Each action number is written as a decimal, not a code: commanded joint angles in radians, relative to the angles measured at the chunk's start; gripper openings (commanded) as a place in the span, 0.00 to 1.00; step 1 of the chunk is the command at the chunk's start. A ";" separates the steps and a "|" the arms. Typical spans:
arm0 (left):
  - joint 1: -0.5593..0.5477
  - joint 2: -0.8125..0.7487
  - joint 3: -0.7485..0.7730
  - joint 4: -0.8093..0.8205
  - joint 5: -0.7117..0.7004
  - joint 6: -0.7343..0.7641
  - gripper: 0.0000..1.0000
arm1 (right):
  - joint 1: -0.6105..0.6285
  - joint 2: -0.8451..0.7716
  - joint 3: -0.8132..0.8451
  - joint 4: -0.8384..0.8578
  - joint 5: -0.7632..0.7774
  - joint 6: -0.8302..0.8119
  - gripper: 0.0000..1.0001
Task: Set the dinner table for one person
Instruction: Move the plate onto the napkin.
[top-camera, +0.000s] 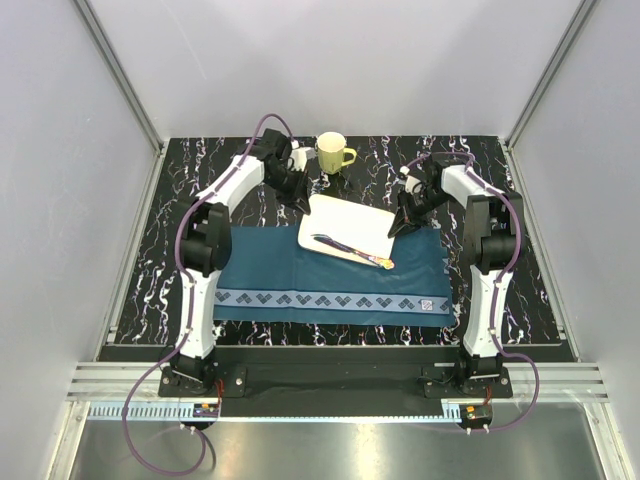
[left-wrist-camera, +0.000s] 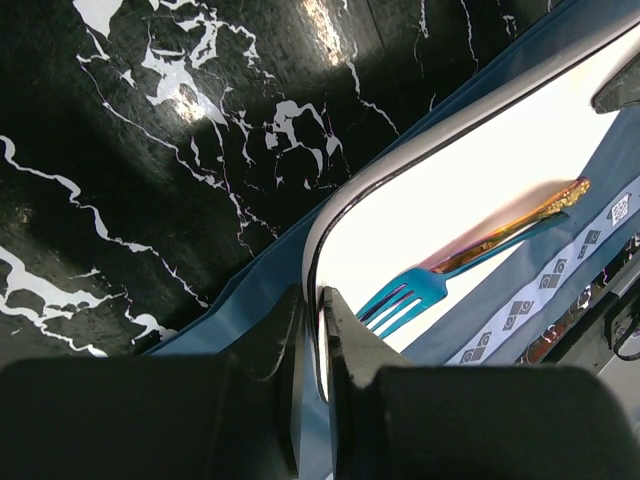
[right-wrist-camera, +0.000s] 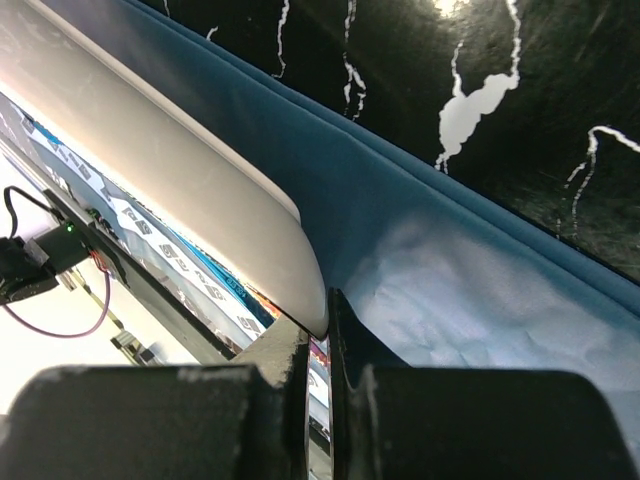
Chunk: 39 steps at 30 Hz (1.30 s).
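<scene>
Black dinner table (top-camera: 160, 270) lies beneath left gripper (top-camera: 304, 204) clamping plate (top-camera: 360, 222).

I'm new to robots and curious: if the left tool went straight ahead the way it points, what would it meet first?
The plate: the left tool is shut on its rim, so it would push that. Just beyond, probably the mat, then the table, though depth is unclear.

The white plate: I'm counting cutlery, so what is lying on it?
On the plate lie a blue fork and, against it, a gold-toned utensil. Its working end is too indistinct to name. Anything beneath them is covered.
</scene>
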 joint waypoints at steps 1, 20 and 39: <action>-0.081 -0.098 -0.002 0.093 0.225 -0.021 0.00 | 0.105 -0.071 0.057 0.009 -0.237 0.003 0.00; -0.077 -0.054 -0.016 0.093 0.313 -0.023 0.00 | 0.107 -0.023 0.109 -0.083 -0.296 -0.062 0.00; -0.064 -0.097 -0.079 0.078 0.363 -0.021 0.00 | 0.113 0.003 0.143 -0.165 -0.320 -0.104 0.00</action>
